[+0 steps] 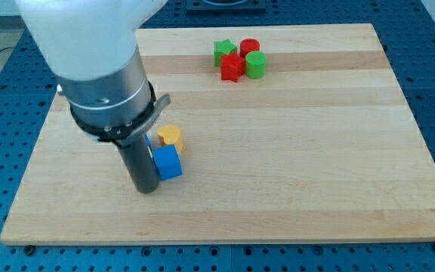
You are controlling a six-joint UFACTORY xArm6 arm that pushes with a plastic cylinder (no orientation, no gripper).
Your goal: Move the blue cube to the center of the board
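Observation:
The blue cube (168, 162) lies on the wooden board (293, 151) at the view's lower left. My tip (145, 188) rests on the board right against the cube's left side. A yellow block (171, 137) sits just above the blue cube, touching or nearly touching it. A sliver of another blue block (149, 140) shows behind the rod, mostly hidden.
At the view's top middle is a tight cluster: a green star block (223, 51), a red cylinder (249, 47), a red star block (232, 67) and a green cylinder (256, 65). The arm's large body covers the board's upper left corner.

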